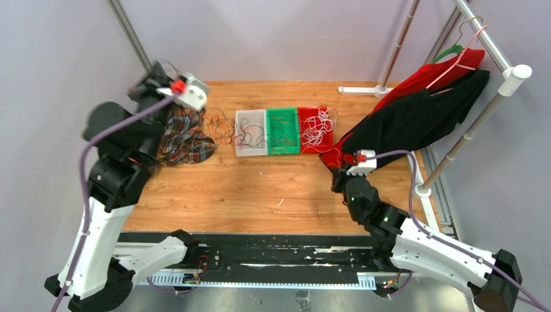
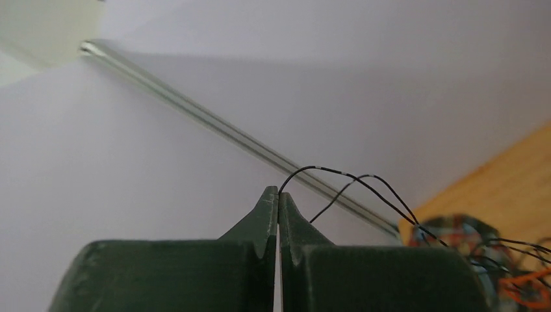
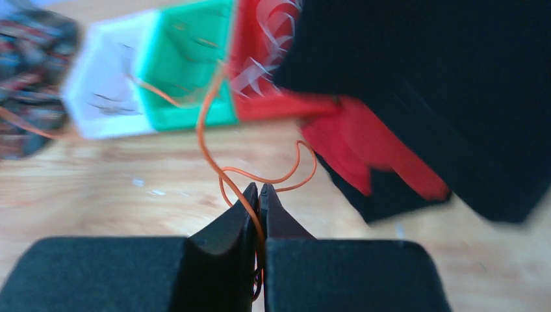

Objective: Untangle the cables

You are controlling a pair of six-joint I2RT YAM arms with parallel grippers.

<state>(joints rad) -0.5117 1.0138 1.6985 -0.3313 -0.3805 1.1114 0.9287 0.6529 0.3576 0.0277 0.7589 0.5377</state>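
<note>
My left gripper [image 2: 279, 195] is raised high at the back left [image 1: 151, 75], shut on a thin black cable [image 2: 344, 177]. That cable arcs down to the right toward the cable heap [image 2: 520, 276]. The tangled heap [image 1: 221, 130] lies on the wood table beside a plaid cloth [image 1: 185, 138]. My right gripper [image 3: 258, 188] is low over the table [image 1: 338, 177], shut on an orange cable [image 3: 206, 133]. The orange cable loops past the fingertips and runs off toward the trays. More strands lie in the white tray [image 1: 250, 133] and the red tray [image 1: 316, 129].
A green tray [image 1: 283, 130] sits between the white and red ones. A black and red garment [image 1: 416, 117] hangs from a rail at the right, down to the table next to my right gripper. Metal frame posts [image 1: 455, 140] stand at the right edge.
</note>
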